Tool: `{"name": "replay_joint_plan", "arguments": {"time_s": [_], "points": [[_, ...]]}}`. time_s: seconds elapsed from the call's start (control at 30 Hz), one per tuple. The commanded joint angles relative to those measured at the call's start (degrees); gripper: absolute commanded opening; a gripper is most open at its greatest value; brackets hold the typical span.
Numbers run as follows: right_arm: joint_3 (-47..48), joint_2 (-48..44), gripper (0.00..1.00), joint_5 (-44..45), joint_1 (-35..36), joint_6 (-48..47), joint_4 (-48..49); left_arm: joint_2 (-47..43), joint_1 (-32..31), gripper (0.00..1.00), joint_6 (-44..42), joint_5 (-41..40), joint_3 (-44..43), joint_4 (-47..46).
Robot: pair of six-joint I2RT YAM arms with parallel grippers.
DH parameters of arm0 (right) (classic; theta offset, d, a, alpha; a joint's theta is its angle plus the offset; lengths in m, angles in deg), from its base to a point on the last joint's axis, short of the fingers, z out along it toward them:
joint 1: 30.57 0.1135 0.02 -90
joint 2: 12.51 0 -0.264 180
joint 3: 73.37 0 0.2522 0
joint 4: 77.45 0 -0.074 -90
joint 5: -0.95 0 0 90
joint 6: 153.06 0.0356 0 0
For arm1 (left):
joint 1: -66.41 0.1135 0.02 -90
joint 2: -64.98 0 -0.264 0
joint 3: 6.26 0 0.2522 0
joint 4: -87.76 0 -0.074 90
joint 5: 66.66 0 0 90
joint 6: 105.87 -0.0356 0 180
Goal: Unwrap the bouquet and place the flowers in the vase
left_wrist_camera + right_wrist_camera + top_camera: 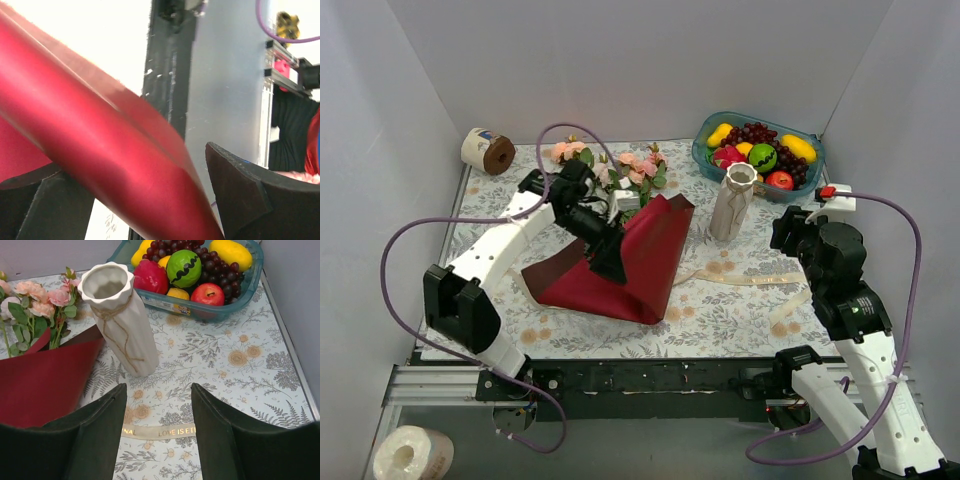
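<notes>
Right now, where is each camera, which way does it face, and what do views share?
Top external: high behind, looking down on the table; left arm and right arm show.
Left wrist: on the left gripper, close on the red paper between its fingers.
Right wrist: on the right gripper, facing vase, flowers and fruit bowl past its fingers.
Shared: paper in all three; vase in top and right wrist.

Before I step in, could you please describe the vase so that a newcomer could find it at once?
Find the blue fruit bowl in the far right corner. Just in front of it, right of the dark red paper, stands the vase. It is the only tall, upright cream thing, slim with a wavy rim.
</notes>
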Motion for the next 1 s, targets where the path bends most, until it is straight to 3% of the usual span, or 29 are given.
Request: {"name": "replay_joint_plan", "arguments": {"time_s": [0.0,0.27,0.47,0.6,0.67,0.77,0.8,0.9,0.97], "points": [[4.3,0.68,0.62,-0.12,0.4,-0.37,1.6,3.54,-10.6,0.82,7.31,2.94,-8.43,1.04],[8.08,2.44,0.65,0.94,0.4,-2.39,0.9,16.73,-22.21,0.88,15.83,2.93,-36.46,1.32],[12.83,3.85,0.67,1.9,0.4,-3.71,0.11,21.93,-27.75,0.98,15.15,1.7,-39.74,2.09],[16.08,4.72,0.68,2.61,0.49,-4.59,-0.42,21.94,-27.76,0.98,14.88,-1.27,-41.94,2.28],[17.14,5.08,0.69,2.35,0.67,-4.77,-0.42,18.01,-26.27,0.98,15.31,-3.73,-40.37,-0.86],[17.23,5.34,0.69,2.43,0.75,-4.77,-0.16,11.24,-18.29,0.98,18.21,-4.63,-32.82,-8.67],[17.14,5.25,0.69,1.91,0.75,-4.77,-0.25,9.82,-12.96,0.98,18.3,-4.8,-31.06,-10.01],[16.27,4.9,0.69,0.51,0.67,-4.24,-0.07,6.83,-6.51,0.98,16.64,-9.7,-21.23,-13.97],[15.74,4.64,0.69,0.06,0.75,-3.89,0.02,5.76,-5.26,0.98,15.5,-11.64,-10.25,-17.83]]}}
